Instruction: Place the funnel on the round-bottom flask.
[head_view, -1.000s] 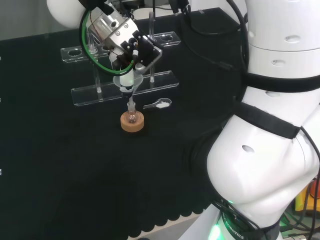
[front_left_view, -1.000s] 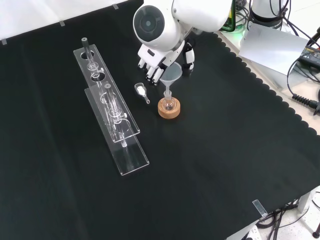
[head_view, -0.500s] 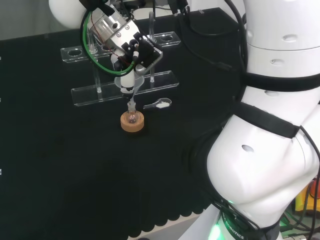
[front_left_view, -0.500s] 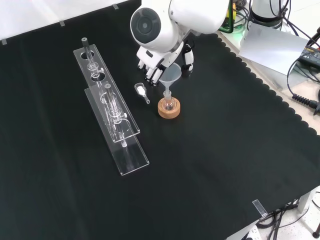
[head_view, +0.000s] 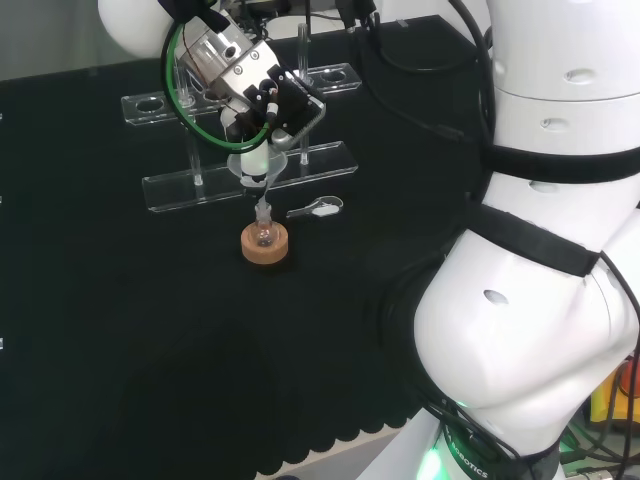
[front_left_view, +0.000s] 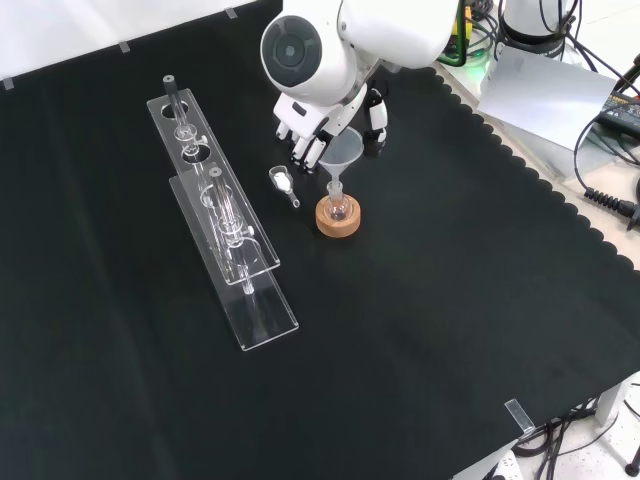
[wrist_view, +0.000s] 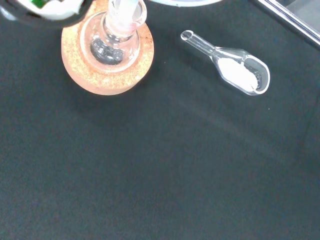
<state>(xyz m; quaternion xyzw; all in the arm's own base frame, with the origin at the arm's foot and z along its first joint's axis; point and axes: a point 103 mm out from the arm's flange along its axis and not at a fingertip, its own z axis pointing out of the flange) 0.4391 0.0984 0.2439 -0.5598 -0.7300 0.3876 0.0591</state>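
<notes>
Head view: the hand (head_view: 262, 95) has its fingers curled around the clear conical funnel (head_view: 256, 170); directly below it, the funnel stem enters the neck of the round-bottom flask (head_view: 263, 235), seated in a cork ring (head_view: 264, 246).

Front view: a clear acrylic rack (front_left_view: 225, 222) stands left of the hand.

Wrist view: a glass scoop (wrist_view: 235, 70) holding white powder lies beside the granular ring; dark residue sits inside the flask.

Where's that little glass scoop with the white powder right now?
In the front view the scoop lies on the black cloth, left of the cork ring holding the flask, between it and the clear rack.
</notes>
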